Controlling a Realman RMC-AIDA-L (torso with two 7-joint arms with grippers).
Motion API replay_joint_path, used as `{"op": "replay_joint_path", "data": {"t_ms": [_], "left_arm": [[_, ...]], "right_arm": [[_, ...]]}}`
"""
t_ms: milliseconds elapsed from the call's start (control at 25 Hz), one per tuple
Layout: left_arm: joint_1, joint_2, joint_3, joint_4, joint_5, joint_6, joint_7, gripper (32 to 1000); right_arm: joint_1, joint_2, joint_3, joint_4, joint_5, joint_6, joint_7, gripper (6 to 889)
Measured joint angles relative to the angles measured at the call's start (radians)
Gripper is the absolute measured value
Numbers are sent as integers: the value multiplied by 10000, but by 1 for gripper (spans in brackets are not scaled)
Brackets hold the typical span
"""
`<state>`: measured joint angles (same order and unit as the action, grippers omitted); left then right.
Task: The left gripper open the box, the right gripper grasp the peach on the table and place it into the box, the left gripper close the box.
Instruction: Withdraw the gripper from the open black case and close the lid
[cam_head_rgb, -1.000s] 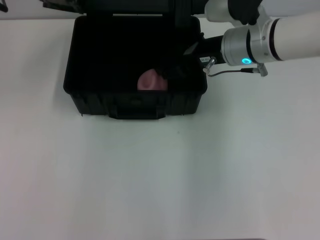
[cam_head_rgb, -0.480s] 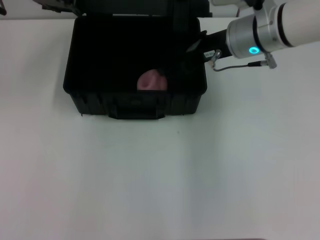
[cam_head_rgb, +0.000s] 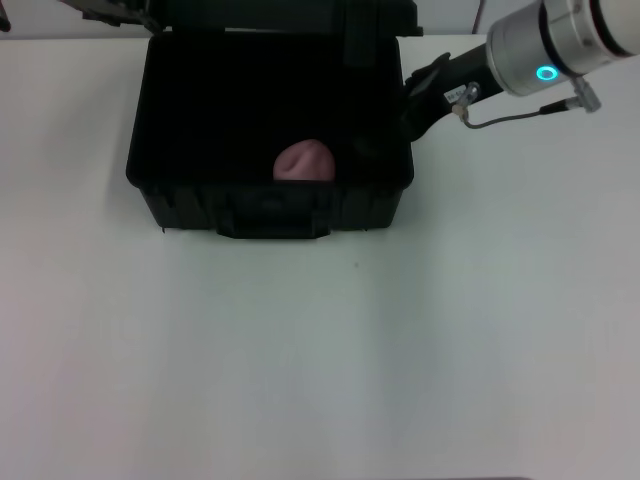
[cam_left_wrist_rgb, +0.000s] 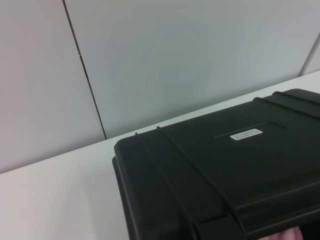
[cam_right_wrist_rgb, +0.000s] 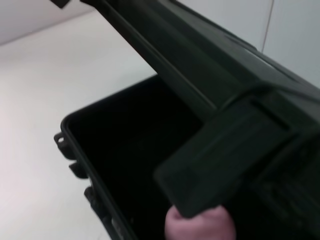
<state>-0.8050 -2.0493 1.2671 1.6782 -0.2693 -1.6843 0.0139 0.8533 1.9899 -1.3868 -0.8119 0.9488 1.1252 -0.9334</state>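
Already the peach (cam_head_rgb: 304, 162) lay inside the open box (cam_head_rgb: 270, 205), near its front wall, on the white table (cam_head_rgb: 320, 350). The right gripper (cam_head_rgb: 415, 100) hung at the box's right rim, apart from the fruit and holding nothing; how far its fingers were parted could not be told. The left gripper (cam_head_rgb: 115, 12) sat at the lid's far left corner, its grip unclear.

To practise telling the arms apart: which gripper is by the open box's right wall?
The right gripper, on the cyan-ringed arm; the left gripper is at the box's back left corner.
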Motion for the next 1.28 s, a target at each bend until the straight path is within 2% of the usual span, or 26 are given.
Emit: {"op": "replay_joint_path", "data": {"t_ms": [200,360,560,960,1280], "left_arm": [[-2,0,-1,-1,2,0,-1,403],[-3,0,-1,-1,5,0,-1,403],[3,-1,9,0,15,1,-1,403],[12,-1,39,0,26,1,-1,404],[13,-1,55,0,27,1,-1,405]], "right_arm": [[43,-169,178,-478,-630,865,622,848],[55,-264,662,-1067,-1582,1778,1205,846],[208,-295,1091,-1346,-2494,2565,1539,844],[500,-263,1175,-1310,-3688,3870,1921,841],[615,-223,1162,-1324,-4482,4406,2144,841]]}}
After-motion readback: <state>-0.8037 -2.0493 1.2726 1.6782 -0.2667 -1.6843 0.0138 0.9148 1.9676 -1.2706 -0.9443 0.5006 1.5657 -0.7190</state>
